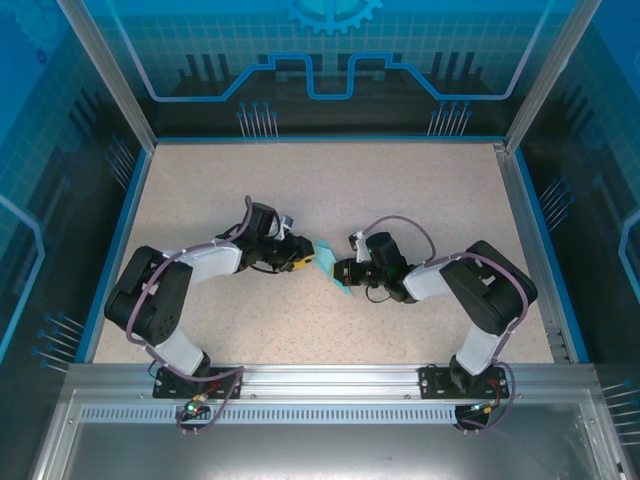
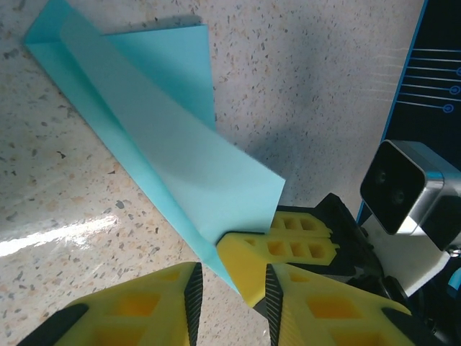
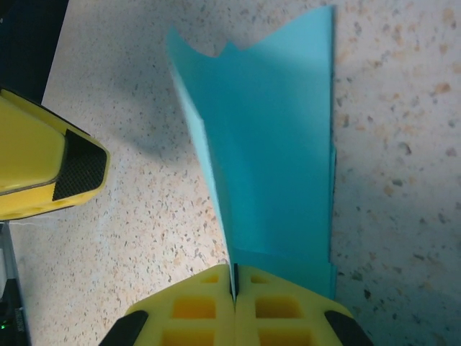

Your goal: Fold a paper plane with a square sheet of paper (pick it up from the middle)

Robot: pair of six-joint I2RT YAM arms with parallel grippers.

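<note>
Several folds show in the thin light-cyan paper sheet (image 2: 180,166), a long layered wedge on the speckled beige tabletop (image 1: 330,190) between the arms, one flap raised. The right hand (image 3: 234,275) is clenched on its narrow end, while the left hand (image 2: 230,303) hovers beside it, fingers apart and empty. The dart's wing creases seem yet to come.

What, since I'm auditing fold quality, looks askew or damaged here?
The square sheet of paper isn't lying flat: one folded flap stands up off the table, pinched at its edge by the shut right gripper, and its far edge looks wavy. No tear visible.
</note>
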